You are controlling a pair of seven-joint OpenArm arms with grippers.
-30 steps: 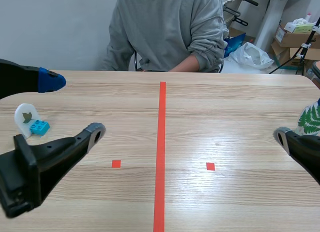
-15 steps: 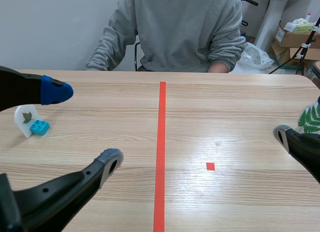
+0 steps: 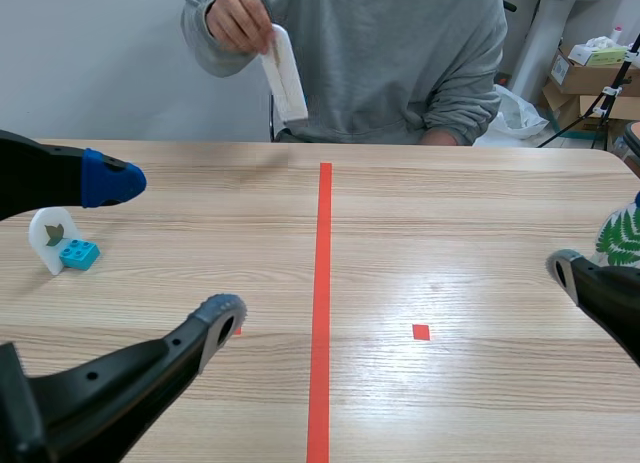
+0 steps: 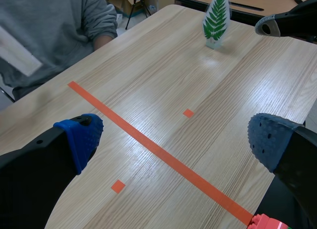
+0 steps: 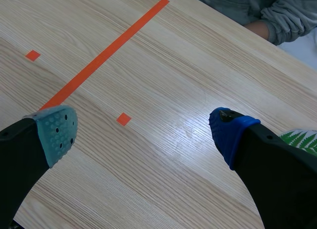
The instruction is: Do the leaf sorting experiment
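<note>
My left gripper (image 4: 173, 140) and right gripper (image 5: 143, 132) both gape wide, empty. At twelve o'clock a person's hand (image 3: 238, 18) holds a white card (image 3: 285, 73). I see a fern card (image 4: 216, 16) at three and a leaf card (image 3: 52, 238) at nine.

Scene view faces across the table (image 3: 450, 233); both wrist views overlook it.

We're in a lab or test room: wooden table (image 3: 450, 213) marked with an orange-red tape line (image 3: 322, 303), cardboard boxes (image 3: 585, 78) stacked beyond, person (image 3: 370, 53) seated across.
</note>
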